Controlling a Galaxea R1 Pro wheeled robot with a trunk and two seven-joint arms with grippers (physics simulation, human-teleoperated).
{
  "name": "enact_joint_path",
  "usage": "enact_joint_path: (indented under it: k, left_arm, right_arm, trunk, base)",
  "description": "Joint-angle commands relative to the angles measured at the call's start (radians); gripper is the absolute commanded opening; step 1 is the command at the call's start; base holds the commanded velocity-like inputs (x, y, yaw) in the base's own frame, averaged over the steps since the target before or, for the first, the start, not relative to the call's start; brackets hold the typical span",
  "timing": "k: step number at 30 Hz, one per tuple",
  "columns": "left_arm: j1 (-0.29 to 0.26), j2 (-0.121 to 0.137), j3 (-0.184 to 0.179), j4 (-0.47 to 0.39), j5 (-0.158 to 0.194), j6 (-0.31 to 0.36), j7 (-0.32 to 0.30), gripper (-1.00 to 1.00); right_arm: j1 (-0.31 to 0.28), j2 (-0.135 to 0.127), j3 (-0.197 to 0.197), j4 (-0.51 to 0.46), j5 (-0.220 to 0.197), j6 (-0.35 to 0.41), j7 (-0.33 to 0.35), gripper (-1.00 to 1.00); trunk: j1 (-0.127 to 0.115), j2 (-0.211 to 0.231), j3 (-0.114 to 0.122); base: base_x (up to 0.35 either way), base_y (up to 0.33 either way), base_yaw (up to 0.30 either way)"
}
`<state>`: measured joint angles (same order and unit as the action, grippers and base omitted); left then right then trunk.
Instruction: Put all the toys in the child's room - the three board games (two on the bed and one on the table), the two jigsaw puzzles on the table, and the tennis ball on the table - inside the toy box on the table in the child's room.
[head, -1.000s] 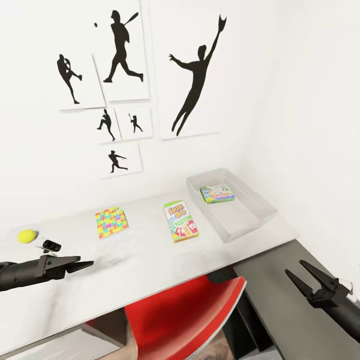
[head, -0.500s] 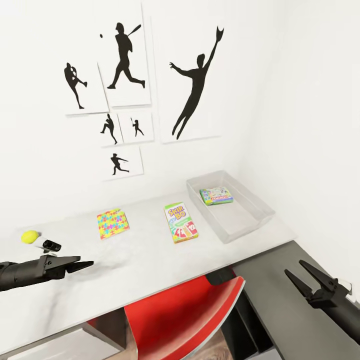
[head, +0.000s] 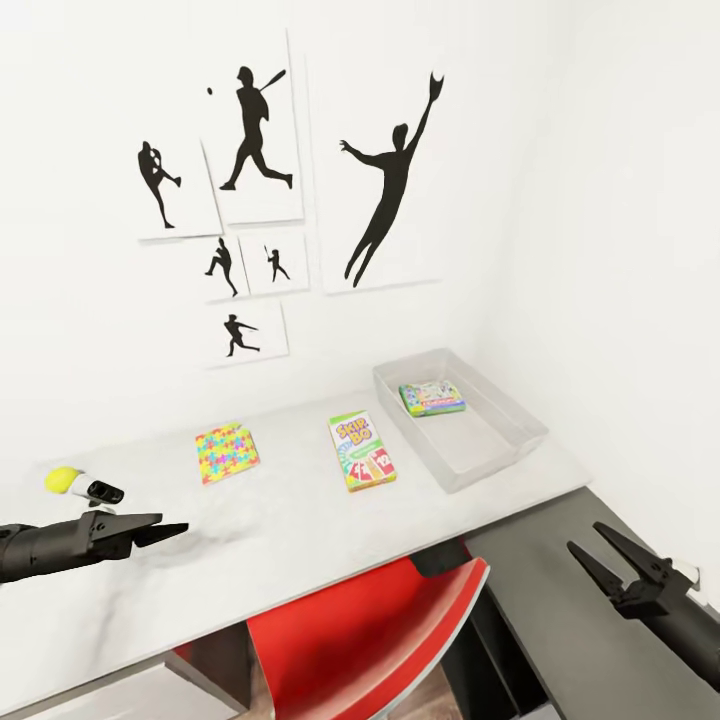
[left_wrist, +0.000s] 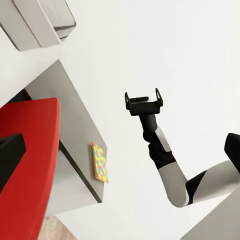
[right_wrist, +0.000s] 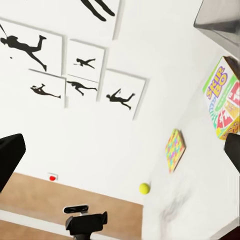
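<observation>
On the pale grey table (head: 280, 540) lie a jigsaw puzzle (head: 226, 452), a SKIP-BO board game (head: 361, 451) and, far left, the tennis ball (head: 61, 480). The grey toy box (head: 500, 440) stands at the table's right end against the wall, with one printed board game (head: 432, 397) inside. My left gripper (head: 165, 527) hovers open over the table's front left, below the ball. My right gripper (head: 590, 540) is open, low and right of the table. The right wrist view shows the SKIP-BO box (right_wrist: 222, 100), puzzle (right_wrist: 175, 150), ball (right_wrist: 144, 188) and left gripper (right_wrist: 85, 220).
A red chair (head: 370, 640) is tucked under the table's front edge between my arms. A dark grey lower surface (head: 550, 610) extends right of it, beneath my right gripper. Baseball silhouette pictures (head: 385, 180) hang on the white wall, which corners close behind the toy box.
The whole head view has shifted slightly, so the camera moved. Both grippers keep the same open pose, and the things on the table lie as before.
</observation>
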<state>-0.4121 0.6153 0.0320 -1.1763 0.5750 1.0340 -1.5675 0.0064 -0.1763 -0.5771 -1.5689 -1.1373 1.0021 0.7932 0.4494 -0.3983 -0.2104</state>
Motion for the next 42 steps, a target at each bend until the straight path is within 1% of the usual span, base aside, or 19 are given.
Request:
enact_joint_path:
  k: [1,10,42]
  left_arm:
    - [-0.001,0.0,-0.001,0.0,0.0,0.011,-0.003,1.0]
    - [-0.001,0.0,-0.001,0.0,0.0,0.011,-0.003,1.0]
    - [-0.001,0.001,-0.003,0.0,0.0,0.011,-0.003,1.0]
  right_arm:
    - [0.0,0.0,-0.001,0.0,0.003,0.004,0.003,1.0]
    - [0.0,0.0,-0.002,0.0,0.011,0.004,0.006,1.0]
    - [0.0,0.0,-0.003,0.0,0.011,0.004,0.005,1.0]
  trunk:
    - [0.001,-0.002,0.0]
    - [0.001,-0.002,0.015]
    - [0.001,-0.002,0.068]
  base:
    - [0.0,0.0,0.0]
    - [-0.071,0.0,0.0]
    - [-0.026,0.0,0.0]
